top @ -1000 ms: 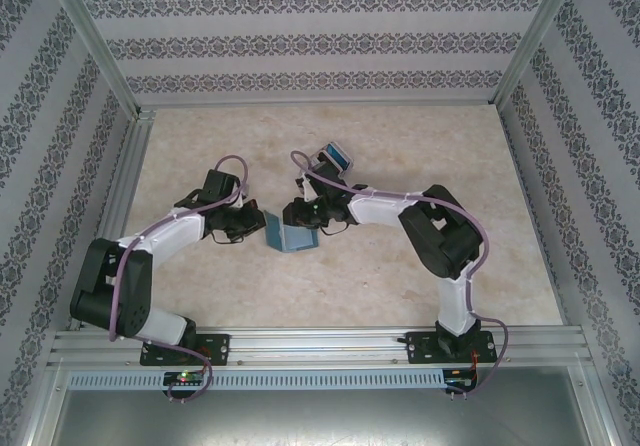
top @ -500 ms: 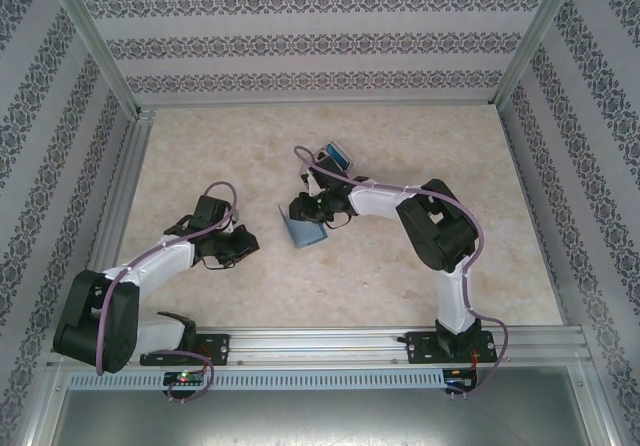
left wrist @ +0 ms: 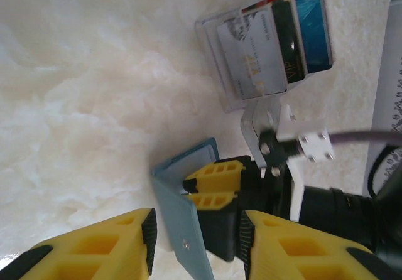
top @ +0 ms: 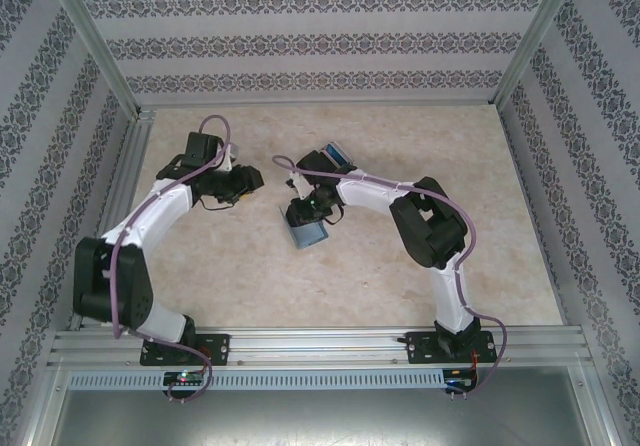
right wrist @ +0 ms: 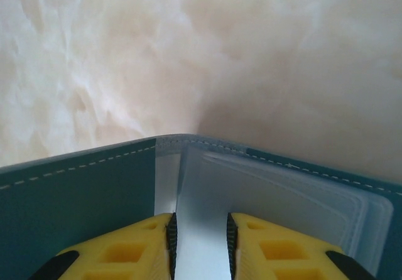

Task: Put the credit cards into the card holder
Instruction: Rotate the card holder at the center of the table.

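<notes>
Open ground for a reach: we find the widest free room on the bare table (top: 230, 276) in front of and left of the card holder (top: 308, 234), and again towards the far right corner. The right arm (top: 430, 226) arches in from the right and bars that side. The right gripper (top: 305, 214) is over the holder's clear inner leaf, its fingers apart and gripping nothing. The clear box (top: 336, 154) with the credit cards (left wrist: 276, 41) sits just behind that wrist, a cable (left wrist: 364, 135) passing close by. The left gripper (top: 250, 181), jaws parted, hangs left of the holder, bare table between them. Patterned walls (top: 300, 41) and metal posts (top: 95, 41) close three sides.
</notes>
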